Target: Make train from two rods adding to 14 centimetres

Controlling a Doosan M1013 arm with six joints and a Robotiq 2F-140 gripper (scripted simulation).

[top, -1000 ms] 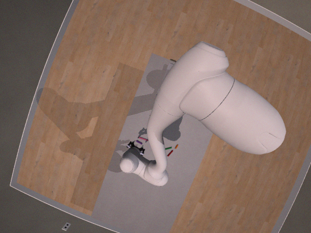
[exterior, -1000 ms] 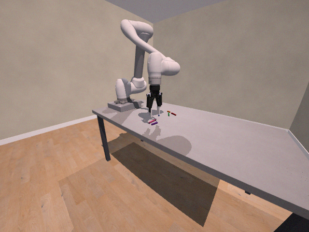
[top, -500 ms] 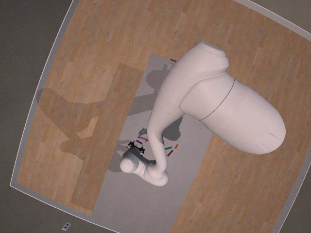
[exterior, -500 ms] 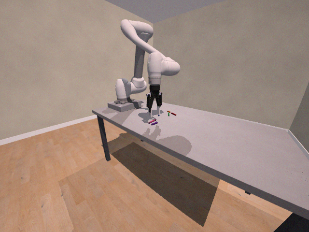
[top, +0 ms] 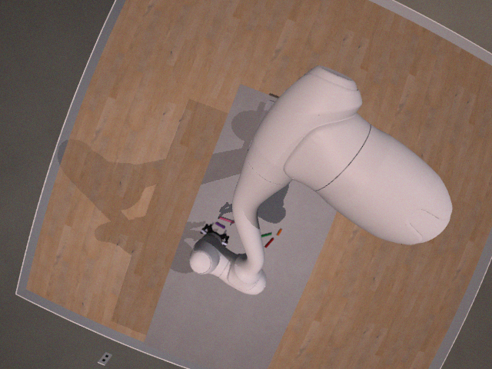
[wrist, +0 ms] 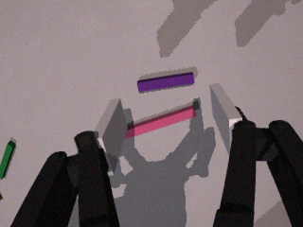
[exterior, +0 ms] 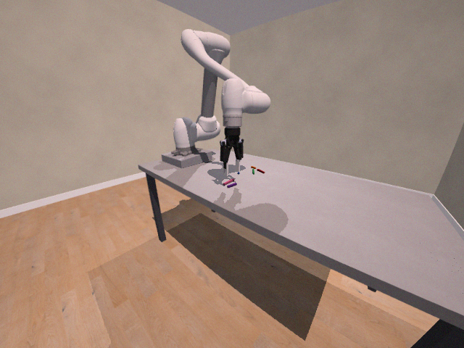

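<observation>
Claw (wrist: 169, 115) half-closed lengthwise around flat pink rod (wrist: 161, 121), purple rod (wrist: 166, 82) beside

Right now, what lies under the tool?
The pink rod lies on the table between the tool's fingers; its left end is hidden behind one finger. Nothing is gripped.

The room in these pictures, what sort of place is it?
Probably a bare test room: plain beige walls, a wood floor, and one long grey table carrying a white robot arm and some small coloured rods.

Purple rod (wrist: 166, 82) and pink rod (wrist: 161, 121) lie flat, roughly parallel, just apart.
</observation>
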